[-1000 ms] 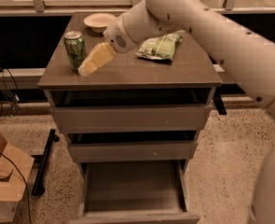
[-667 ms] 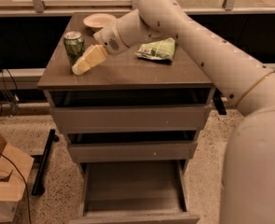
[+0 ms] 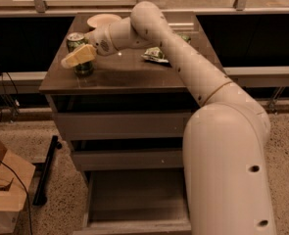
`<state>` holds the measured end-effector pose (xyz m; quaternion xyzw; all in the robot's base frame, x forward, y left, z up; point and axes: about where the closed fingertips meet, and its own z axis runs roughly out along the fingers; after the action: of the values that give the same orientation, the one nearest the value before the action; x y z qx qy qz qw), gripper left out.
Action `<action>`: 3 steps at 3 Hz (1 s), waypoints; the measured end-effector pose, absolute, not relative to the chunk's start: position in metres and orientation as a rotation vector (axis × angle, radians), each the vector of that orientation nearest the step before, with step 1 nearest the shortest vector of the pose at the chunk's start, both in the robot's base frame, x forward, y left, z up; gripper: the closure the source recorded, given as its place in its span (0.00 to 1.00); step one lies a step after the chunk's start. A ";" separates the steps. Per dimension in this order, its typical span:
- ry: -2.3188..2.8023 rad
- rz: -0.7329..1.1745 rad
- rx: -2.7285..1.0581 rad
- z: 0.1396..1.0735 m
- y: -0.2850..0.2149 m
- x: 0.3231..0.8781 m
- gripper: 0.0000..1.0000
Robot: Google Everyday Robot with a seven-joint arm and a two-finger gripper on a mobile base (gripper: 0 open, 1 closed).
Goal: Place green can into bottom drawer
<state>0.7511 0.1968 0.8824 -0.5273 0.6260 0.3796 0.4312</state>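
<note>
The green can (image 3: 77, 42) stands upright near the left edge of the cabinet top (image 3: 124, 72), with its silver top showing. My gripper (image 3: 76, 57) reaches in from the right at the can's height, and its pale tip crosses in front of the middle of the can. The can rests on the cabinet top. The bottom drawer (image 3: 136, 199) is pulled out open below the two shut upper drawers. Nothing shows inside it.
A flat green snack bag (image 3: 156, 54) lies on the cabinet top to the right of the can. A pale bowl (image 3: 103, 20) sits at the back. My arm (image 3: 222, 131) fills the right side. A cardboard box (image 3: 4, 190) and a black bar (image 3: 45, 170) are on the floor at the left.
My gripper has moved left along the cabinet top and now overlaps the green can. The view has not shifted, so the cabinet sits in the same place and looks no closer.
</note>
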 end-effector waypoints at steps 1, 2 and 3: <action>1.520 0.993 -1.305 0.882 0.208 0.755 0.42; 1.474 0.994 -1.317 0.898 0.192 0.735 0.66; 1.465 0.948 -1.270 0.937 0.148 0.692 0.89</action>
<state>0.6915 0.1482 0.9373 -0.5188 0.5983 0.3871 0.4722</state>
